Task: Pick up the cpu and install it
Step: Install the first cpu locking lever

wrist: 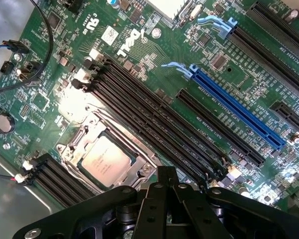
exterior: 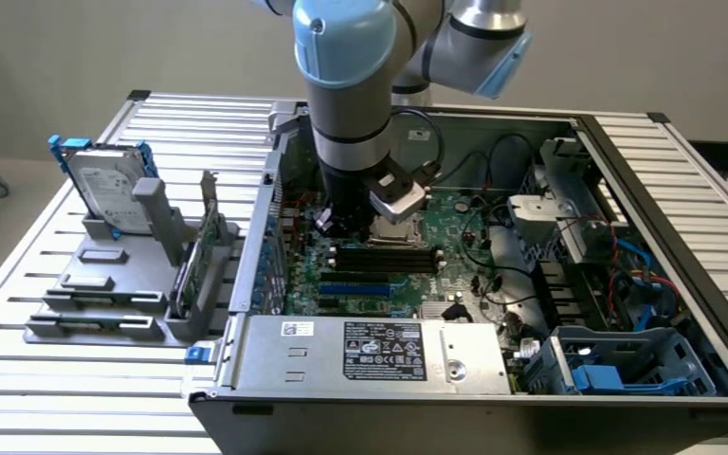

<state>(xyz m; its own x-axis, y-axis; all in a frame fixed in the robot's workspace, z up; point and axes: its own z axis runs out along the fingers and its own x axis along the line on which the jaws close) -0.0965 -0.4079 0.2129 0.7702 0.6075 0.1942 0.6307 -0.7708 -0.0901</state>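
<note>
Inside the open computer case [exterior: 667, 237], on the green motherboard [exterior: 465, 246], the arm [exterior: 357, 104] is seen reaching down from above. Its gripper [exterior: 338, 220] is held low over the board, just beside the socket [exterior: 396, 232] on the exterior view's left. From the wrist view the gripper [wrist: 167, 180] appears as a black linkage with its fingers [wrist: 167, 174] drawn together, and nothing is seen held between them.

The cpu [wrist: 105, 159] is found seated in the metal-framed socket [wrist: 104, 149], its dull silver top facing up and printed text faintly visible on it. The socket frame is seen around it on all sides. Black memory slots [wrist: 154, 119] are noted running alongside the socket, with a second bank of black slots [wrist: 55, 177] on its other side. A long blue expansion slot [wrist: 234, 109] is noted further across the board, with black slots to either side of it.

On the slatted table [exterior: 73, 379], off the case at the exterior view's left, a hard drive [exterior: 105, 185] with blue brackets is seen standing upright in a grey holder [exterior: 111, 284]. A power supply [exterior: 377, 353] with a label is noted at the near edge of the case, and a blue drive cage [exterior: 629, 365] at the near corner on the exterior view's right.
</note>
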